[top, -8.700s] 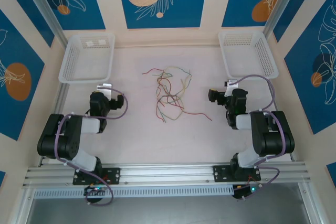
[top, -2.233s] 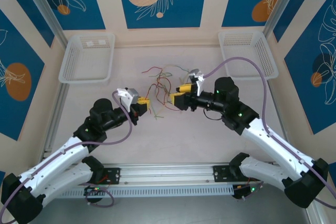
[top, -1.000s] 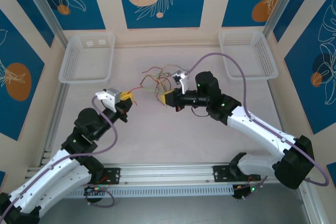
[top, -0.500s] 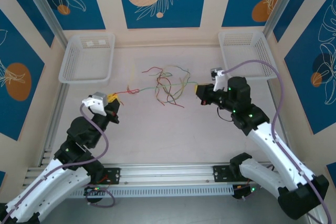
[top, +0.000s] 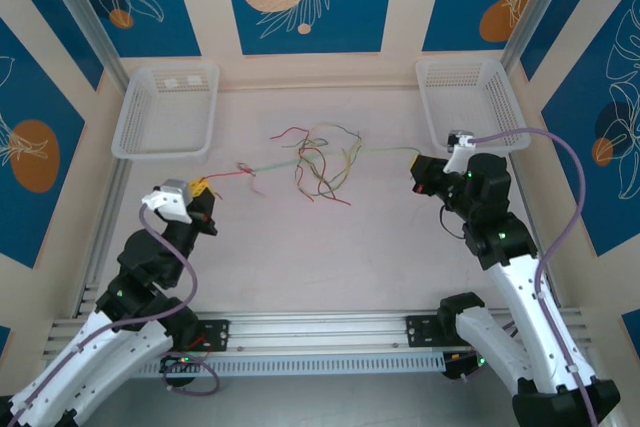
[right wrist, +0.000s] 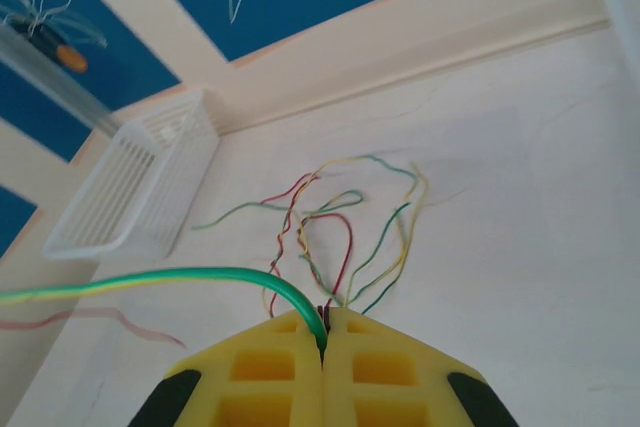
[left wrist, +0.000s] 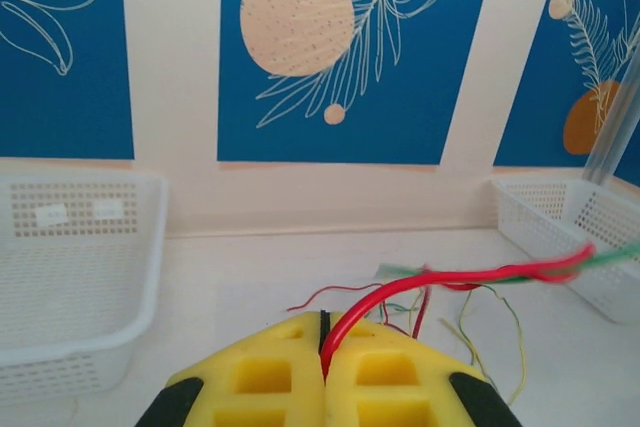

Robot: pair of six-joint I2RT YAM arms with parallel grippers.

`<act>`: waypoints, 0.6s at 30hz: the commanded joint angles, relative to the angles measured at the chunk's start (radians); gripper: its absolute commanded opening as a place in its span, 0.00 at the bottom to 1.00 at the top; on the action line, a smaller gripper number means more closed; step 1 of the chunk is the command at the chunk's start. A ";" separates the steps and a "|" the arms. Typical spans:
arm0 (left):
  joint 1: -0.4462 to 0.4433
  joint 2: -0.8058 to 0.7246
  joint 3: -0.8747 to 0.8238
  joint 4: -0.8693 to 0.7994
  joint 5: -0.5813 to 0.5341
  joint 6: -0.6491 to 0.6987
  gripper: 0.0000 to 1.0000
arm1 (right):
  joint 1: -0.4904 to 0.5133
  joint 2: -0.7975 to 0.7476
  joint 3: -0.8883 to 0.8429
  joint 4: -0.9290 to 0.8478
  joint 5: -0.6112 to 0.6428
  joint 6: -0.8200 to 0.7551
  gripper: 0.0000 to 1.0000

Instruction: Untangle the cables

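The left tool (top: 203,190) pinches a red cable (top: 228,175), the right tool (top: 418,169) a green cable (top: 385,150), both stretched left-to-right.

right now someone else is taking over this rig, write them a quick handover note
Left tool: shut on the end of a red cable.
Right tool: shut on the end of a green cable.
Both cables stretch between the tools above the pile at mid-table, where the others lie tangled.
Done: two ends gripped, one to each side.
Left: free those two from each other, then separate the others.
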 commanded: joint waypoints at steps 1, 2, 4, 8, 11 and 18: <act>0.016 -0.031 0.030 -0.013 -0.087 0.030 0.00 | -0.065 -0.031 -0.011 -0.010 0.047 0.054 0.00; 0.016 -0.035 0.029 -0.015 -0.091 0.030 0.00 | -0.077 -0.031 -0.008 -0.010 0.036 0.058 0.00; 0.016 -0.041 0.026 -0.016 -0.093 0.032 0.00 | -0.093 -0.031 0.000 -0.006 0.009 0.056 0.00; 0.018 -0.047 0.030 -0.014 -0.104 0.044 0.00 | -0.112 -0.044 0.026 -0.023 0.029 0.043 0.00; 0.020 -0.053 0.032 -0.015 -0.131 0.055 0.00 | -0.151 -0.067 0.036 -0.023 0.021 0.045 0.00; 0.025 -0.009 0.069 0.022 -0.063 0.108 0.00 | -0.188 -0.077 0.046 0.005 -0.069 0.070 0.00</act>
